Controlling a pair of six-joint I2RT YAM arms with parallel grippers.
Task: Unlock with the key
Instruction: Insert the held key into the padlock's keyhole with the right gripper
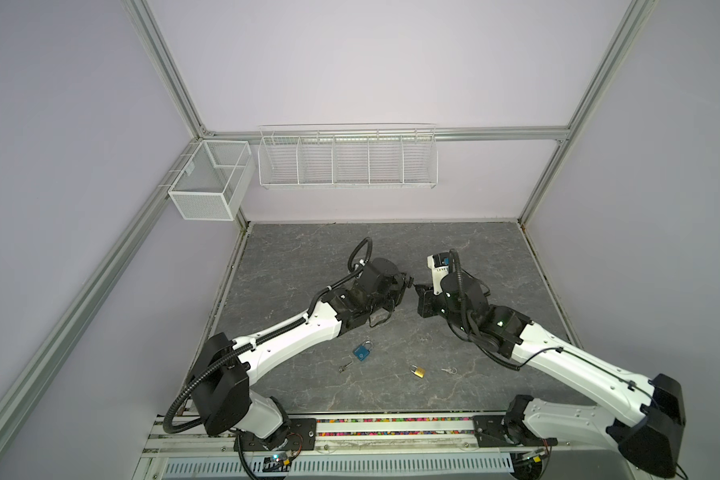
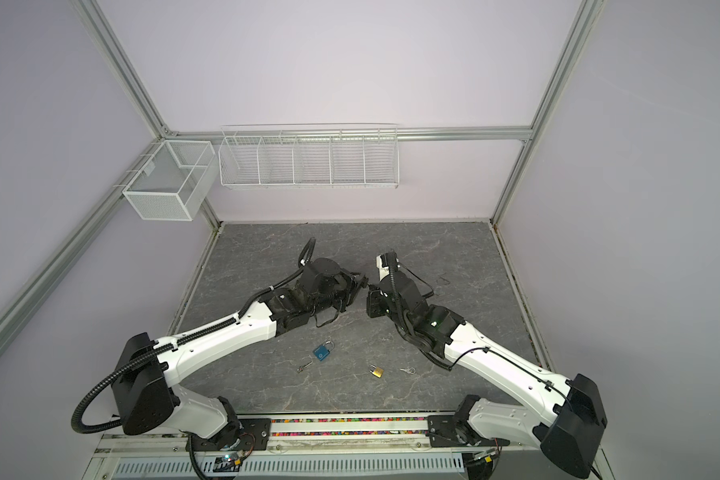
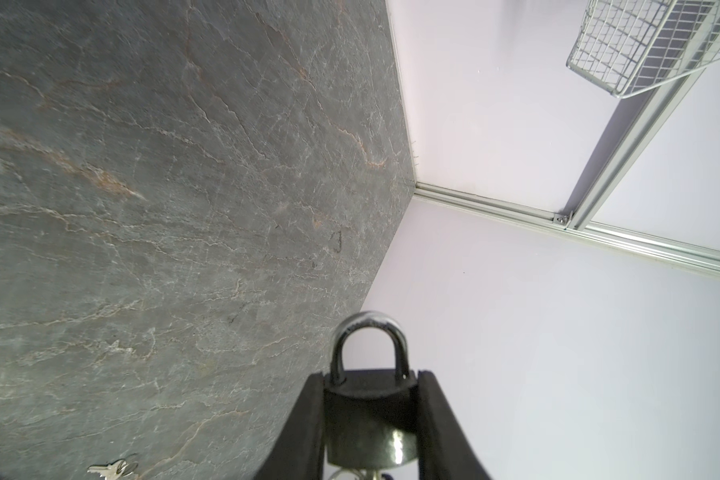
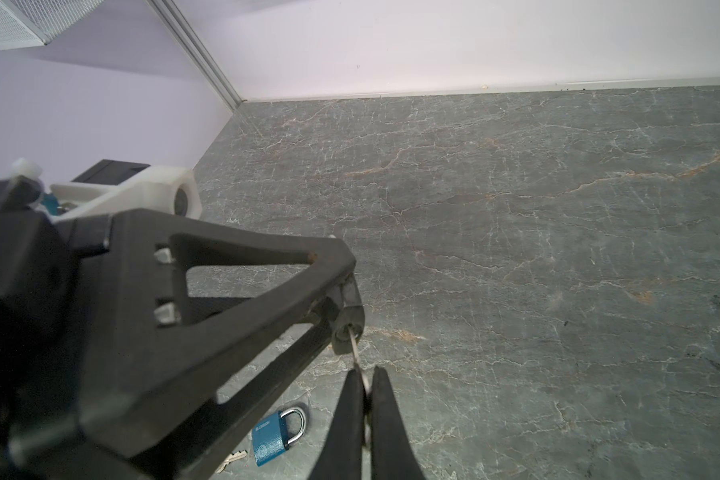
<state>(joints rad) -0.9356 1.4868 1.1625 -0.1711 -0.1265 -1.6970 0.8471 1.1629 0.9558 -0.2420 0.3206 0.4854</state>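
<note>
A dark padlock (image 3: pixel 368 411) is clamped by its body between the fingers of my left gripper (image 3: pixel 371 376), held above the table. Its steel shackle (image 3: pixel 368 332) sticks out past the fingertips and looks closed. My right gripper (image 4: pixel 366 374) is shut on a thin silver key (image 4: pixel 356 345). The key's tip sits in the underside of the padlock (image 4: pixel 348 328). In both top views the left gripper (image 1: pixel 408 284) (image 2: pixel 364 282) and the right gripper (image 1: pixel 417 287) (image 2: pixel 371 287) meet tip to tip over the middle of the table, and the padlock and key are too small to make out there.
A blue padlock (image 1: pixel 362 352) (image 4: pixel 273 436) lies on the grey table beside a small key (image 1: pixel 345 366). A brass padlock (image 1: pixel 417 371) and another key (image 1: pixel 449 370) lie to its right. A wire rack (image 1: pixel 348 158) hangs on the back wall and a mesh box (image 1: pixel 208 178) on the left wall.
</note>
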